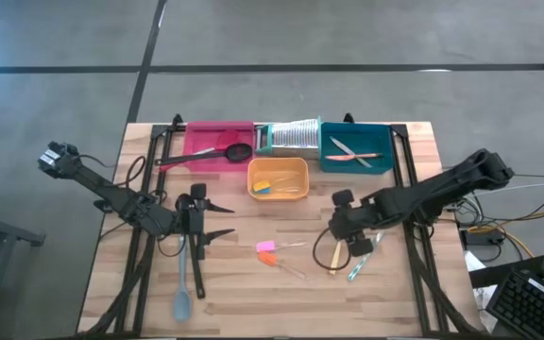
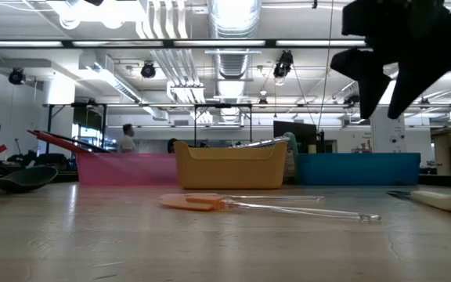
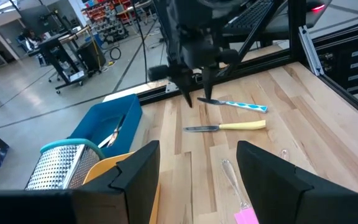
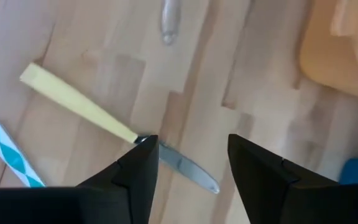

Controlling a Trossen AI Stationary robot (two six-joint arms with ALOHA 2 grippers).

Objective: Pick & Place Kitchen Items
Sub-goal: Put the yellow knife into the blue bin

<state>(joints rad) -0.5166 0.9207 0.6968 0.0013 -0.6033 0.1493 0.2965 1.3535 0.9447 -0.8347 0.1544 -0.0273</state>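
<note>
Open tool point(image 4: 188, 165) over yellow-handled knife point(image 4: 114, 127), orange tray point(image 4: 344, 46) beside

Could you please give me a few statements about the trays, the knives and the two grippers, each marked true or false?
1. The right gripper hangs open over the yellow-handled knife. True.
2. The yellow-handled knife is in the teal tray. False: it lies on the bare table.
3. The black ladle rests in the pink tray. True.
4. The left gripper holds the grey-blue spoon. False: it is open and empty, with the spoon lying on the table beside it.
5. The orange tray sits nearer the table's middle than the other two trays. True.
</note>
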